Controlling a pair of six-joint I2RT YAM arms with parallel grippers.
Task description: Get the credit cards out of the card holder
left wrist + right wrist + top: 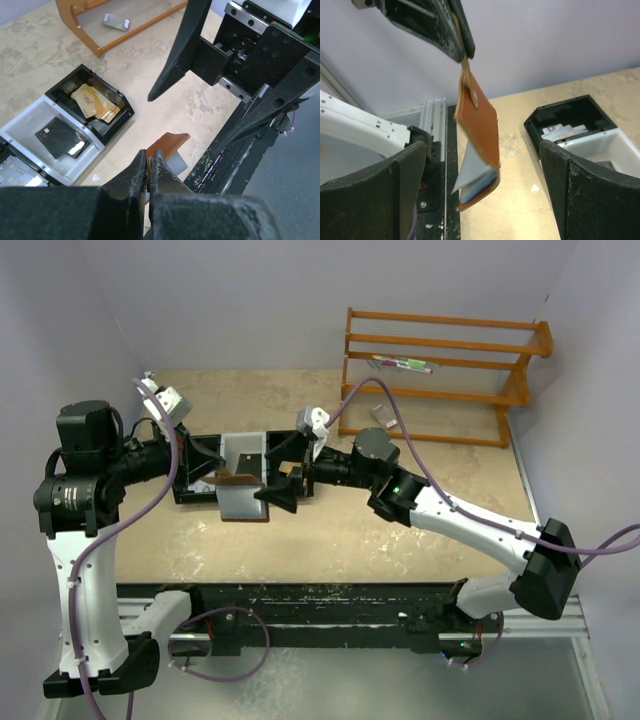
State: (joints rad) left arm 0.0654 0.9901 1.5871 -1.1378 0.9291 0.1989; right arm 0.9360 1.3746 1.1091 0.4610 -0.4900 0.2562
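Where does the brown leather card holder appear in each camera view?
Top external: brown leather card holder at centre.
Left wrist: card holder lower centre.
Right wrist: card holder centre, hanging.
Shared landmark: black-and-white three-compartment tray, left in left wrist, right in right wrist.

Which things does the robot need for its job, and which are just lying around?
For the job: card holder; cards poking out of its bottom; black-and-white tray; gold pieces in it.
Just lying about: wooden rack.
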